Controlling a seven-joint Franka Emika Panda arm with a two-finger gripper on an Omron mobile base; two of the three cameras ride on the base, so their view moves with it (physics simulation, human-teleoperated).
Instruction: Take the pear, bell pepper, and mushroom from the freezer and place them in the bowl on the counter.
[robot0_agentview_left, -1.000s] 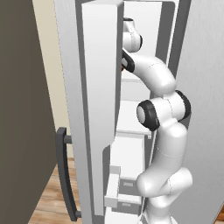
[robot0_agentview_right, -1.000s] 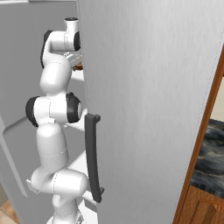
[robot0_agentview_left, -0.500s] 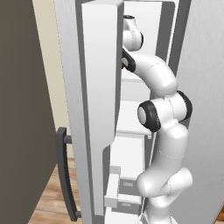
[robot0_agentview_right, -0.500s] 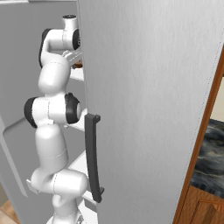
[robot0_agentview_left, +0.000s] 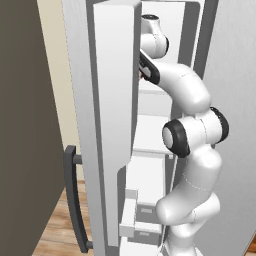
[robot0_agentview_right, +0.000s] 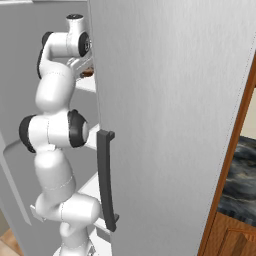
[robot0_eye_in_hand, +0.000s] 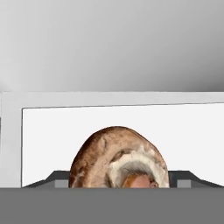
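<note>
The mushroom (robot0_eye_in_hand: 119, 158) sits low centre in the hand view, between the claw's (robot0_eye_in_hand: 119, 181) tips, which look closed on it, above a white freezer (robot0_agentview_left: 150, 130) shelf. It looks light, soft and easily bruised; the rounded brown cap is the place to hold, gently. The arm reaches high into the freezer at upper centre.

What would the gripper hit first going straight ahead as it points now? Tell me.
The mushroom: it sits right between the gripper tips, apparently touching or nearly so. Past it lies the freezer shelf and its white back wall.
</note>
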